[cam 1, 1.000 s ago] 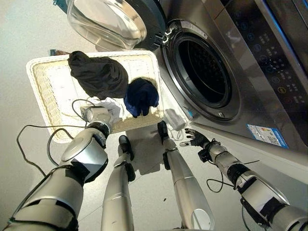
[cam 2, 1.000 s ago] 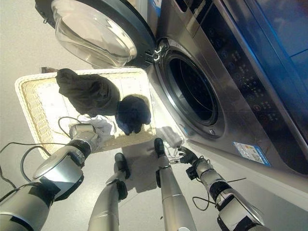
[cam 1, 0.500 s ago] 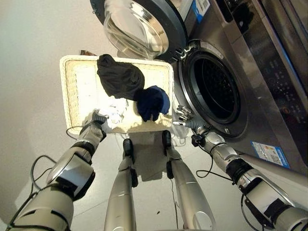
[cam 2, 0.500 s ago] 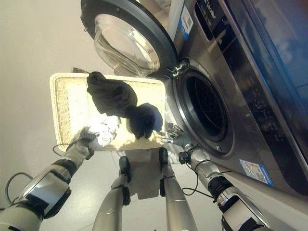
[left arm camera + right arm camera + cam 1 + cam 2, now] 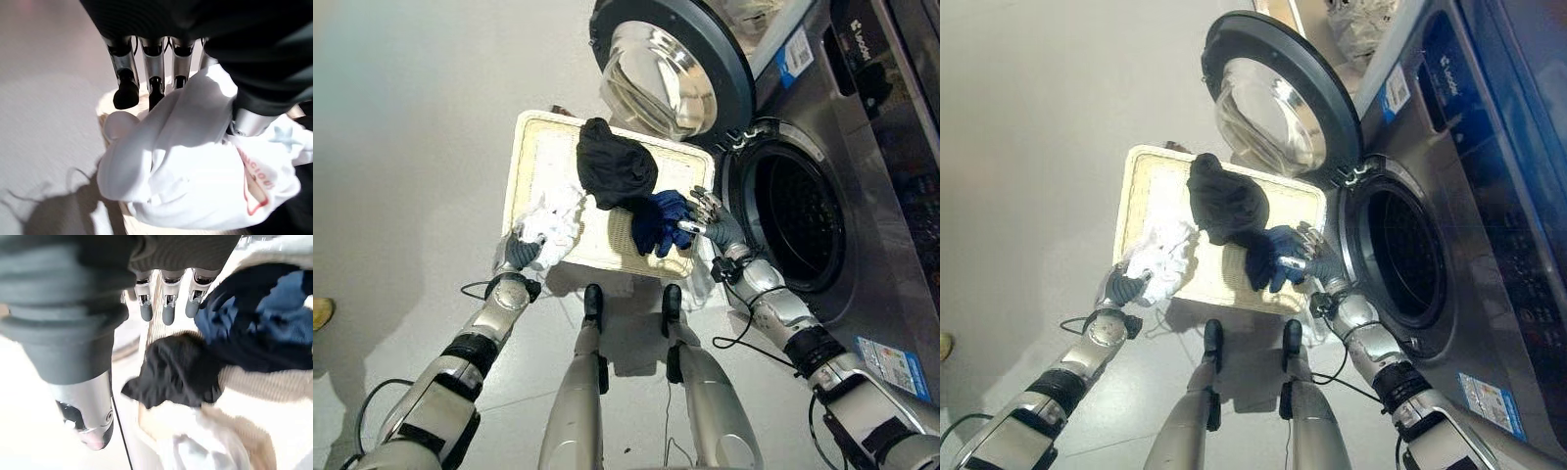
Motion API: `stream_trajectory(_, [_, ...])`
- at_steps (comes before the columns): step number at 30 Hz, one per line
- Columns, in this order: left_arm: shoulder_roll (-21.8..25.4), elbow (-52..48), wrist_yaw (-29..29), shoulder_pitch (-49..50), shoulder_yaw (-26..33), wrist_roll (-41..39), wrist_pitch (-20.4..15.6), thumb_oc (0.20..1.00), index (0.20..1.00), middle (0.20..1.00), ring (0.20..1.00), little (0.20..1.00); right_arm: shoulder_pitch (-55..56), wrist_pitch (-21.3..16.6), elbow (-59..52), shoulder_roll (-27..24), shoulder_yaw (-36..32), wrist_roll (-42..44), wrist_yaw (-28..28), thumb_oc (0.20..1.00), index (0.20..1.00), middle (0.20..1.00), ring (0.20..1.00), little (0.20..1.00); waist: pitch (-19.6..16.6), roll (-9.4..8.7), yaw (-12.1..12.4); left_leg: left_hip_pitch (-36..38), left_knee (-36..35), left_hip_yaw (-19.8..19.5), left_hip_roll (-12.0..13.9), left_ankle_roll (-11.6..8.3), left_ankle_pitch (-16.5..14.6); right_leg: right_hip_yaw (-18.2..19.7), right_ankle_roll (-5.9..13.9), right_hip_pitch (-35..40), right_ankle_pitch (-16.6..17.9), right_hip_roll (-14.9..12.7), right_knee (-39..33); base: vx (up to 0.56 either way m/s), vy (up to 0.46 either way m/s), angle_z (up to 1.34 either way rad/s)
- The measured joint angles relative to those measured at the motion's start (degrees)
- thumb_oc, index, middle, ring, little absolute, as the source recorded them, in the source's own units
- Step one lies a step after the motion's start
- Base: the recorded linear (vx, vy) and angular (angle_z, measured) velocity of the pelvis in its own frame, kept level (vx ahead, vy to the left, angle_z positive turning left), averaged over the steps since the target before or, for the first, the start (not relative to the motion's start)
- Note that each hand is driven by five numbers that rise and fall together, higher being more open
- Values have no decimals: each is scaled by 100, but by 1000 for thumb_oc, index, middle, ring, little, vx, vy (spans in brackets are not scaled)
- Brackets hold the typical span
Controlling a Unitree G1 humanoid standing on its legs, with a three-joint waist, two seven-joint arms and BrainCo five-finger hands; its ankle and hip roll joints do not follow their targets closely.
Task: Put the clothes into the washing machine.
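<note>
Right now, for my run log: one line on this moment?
left hand: shut on white cloth | right hand: open, at blue cloth | washer: door open

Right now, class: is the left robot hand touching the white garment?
Touching. In the left wrist view, the left robot hand has its fingers and thumb curled round the white garment, bunched against them at the basket edge.

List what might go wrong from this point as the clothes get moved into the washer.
The left hand grips only a fold of the white garment, so it may slip or trail over the basket rim. The right hand, open beside the blue garment, has no hold on it yet. The black garment overlaps the blue one and may be dragged out with it before reaching the washing machine drum.
</note>
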Motion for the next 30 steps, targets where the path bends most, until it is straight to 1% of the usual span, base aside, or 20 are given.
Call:
stream_trajectory(1, [81,-290,-391,35,-98,-194,-127,200,200,200,200,200,6,113,-25,5,5,-120,69,1000,1000,1000,1000,1000,6,11,5,46,-40,-20,-12,6,28,-33,18,42,-12,-18,-2,-30,14,10])
stream_trajectory(2, [127,-582,-806,94,-126,-434,-138,200,200,200,200,200,11,192,-53,3,22,-264,112,1000,1000,1000,1000,1000,9,16,8,97,-78,-26,-23,23,61,-47,19,89,-11,-31,-12,-35,14,11])
stream_trajectory(3, [182,-799,-1101,134,-171,-610,-162,200,200,200,200,200,16,235,-80,-7,57,-372,139,1000,1000,1000,1000,1000,10,20,1,125,-95,-29,-26,23,67,-66,25,134,-14,-33,-42,-25,13,7])
stream_trajectory(4, [208,-1010,-1760,139,-213,-879,-352,200,200,200,200,200,25,317,-115,-33,114,-608,264,1000,1000,1000,1000,1000,9,24,-1,212,-150,-34,-32,15,72,-74,41,208,-25,-39,-65,-17,12,6])
stream_trajectory(5, [234,-1195,-2245,143,-240,-1157,-385,200,200,200,200,200,17,378,-141,-44,142,-834,347,1000,1000,1000,1000,1000,8,26,7,253,-178,-40,-34,14,75,-84,44,249,-25,-43,-84,0,0,0])
stream_trajectory(6, [265,-1306,-2452,140,-284,-1269,-386,200,200,200,200,200,-2,402,-141,-70,195,-928,382,1000,1000,1000,1000,1000,9,28,4,268,-187,-41,-34,13,76,-85,45,261,-24,-43,-87,0,0,0])
stream_trajectory(8, [294,-1634,-3270,122,-387,-1671,-420,200,200,200,200,200,-66,536,-141,-147,363,-1236,553,1000,1000,1000,1000,1000,13,83,4,288,-188,-68,-35,13,76,-109,53,317,-19,-42,-131,-8,2,5])
stream_trajectory(10, [297,-1828,-3803,103,-442,-2039,-373,200,200,200,200,200,-149,604,-140,-274,565,-1369,704,1000,1000,1000,1000,1000,28,144,13,318,-209,-73,-35,19,81,-115,54,352,-15,-41,-154,0,0,2])
stream_trajectory(11, [300,-1836,-3945,86,-439,-2143,-340,200,200,200,200,200,-179,614,-140,-340,649,-1425,753,1000,1000,1000,1000,1000,37,163,11,346,-221,-72,-35,33,92,-115,54,374,-15,-38,-163,0,0,0])
stream_trajectory(12, [370,-1837,-4182,80,-436,-2314,-245,200,200,200,200,200,-240,654,-141,-428,784,-1534,826,1000,1000,1000,1000,1000,38,180,4,395,-232,-72,-31,36,95,-122,54,436,-15,-34,-196,0,0,0])
stream_trajectory(13, [429,-1838,-4300,57,-453,-2377,-188,200,200,200,200,200,-261,663,-141,-471,823,-1569,879,1000,1000,1000,1000,1000,38,182,-3,418,-232,-72,-30,34,100,-121,53,462,-14,-33,-214,0,0,0])
stream_trajectory(14, [561,-1847,-4493,-18,-570,-2512,-142,200,200,200,200,200,-297,722,-142,-570,917,-1560,998,1000,1000,1000,1000,1000,39,198,-2,469,-248,-71,-25,35,101,-125,53,529,-14,-25,-251,-1,-1,4])
stream_trajectory(15, [713,-2000,-4567,-112,-710,-2549,-9,200,200,200,200,200,-356,814,-146,-673,1041,-1485,1137,1000,1000,1000,1000,1000,38,225,-9,484,-256,-71,-19,35,101,-156,53,578,-8,-19,-305,-1,-3,8])
stream_trajectory(16, [779,-2081,-4615,-172,-759,-2558,33,200,200,200,200,200,-369,869,-151,-718,1073,-1423,1234,1000,1000,1000,1000,1000,41,243,-4,486,-257,-71,-17,35,101,-173,50,601,0,-15,-330,0,-4,7])
stream_trajectory(18, [779,-2081,-4615,-172,-759,-2558,33,200,200,200,200,200,-369,869,-151,-718,1073,-1423,1234,1000,1000,1000,1000,1000,41,243,-4,486,-257,-71,-17,35,101,-173,50,601,0,-15,-330,0,-1,2])
stream_trajectory(19, [888,-2241,-4697,-284,-835,-2692,65,200,200,200,200,200,-388,993,-151,-761,1157,-1281,1391,1000,1000,1000,1000,1000,42,269,-1,485,-261,-69,-13,35,101,-202,29,621,14,-12,-356,-5,-9,7])
stream_trajectory(20, [890,-2272,-4739,-316,-840,-2717,74,200,200,200,200,200,-407,1035,-158,-750,1230,-1206,1469,1000,1000,1000,1000,1000,42,270,1,485,-269,-64,-13,36,102,-217,18,630,22,-13,-359,-12,-16,10])
stream_trajectory(24, [907,-2301,-4724,-439,-960,-2777,273,200,200,200,200,200,-403,1438,-291,-755,1376,-355,1985,1000,1000,1000,1000,1000,42,270,-1,553,-301,-48,-6,36,102,-241,21,733,28,-3,-437,-8,-10,4])
stream_trajectory(28, [906,-2301,-4601,-439,-993,-2778,316,200,200,200,200,200,-395,1680,-351,-734,1480,183,2346,1000,1000,1000,1000,1000,42,270,7,571,-320,-15,0,36,102,-241,28,761,33,4,-496,0,0,0])
stream_trajectory(30, [895,-2301,-4467,-426,-1061,-2776,319,200,200,200,200,200,-336,1876,-375,-738,1513,547,2566,1000,1000,1000,1000,1000,42,270,8,572,-331,-11,3,36,102,-242,29,762,36,8,-509,-11,-17,0])
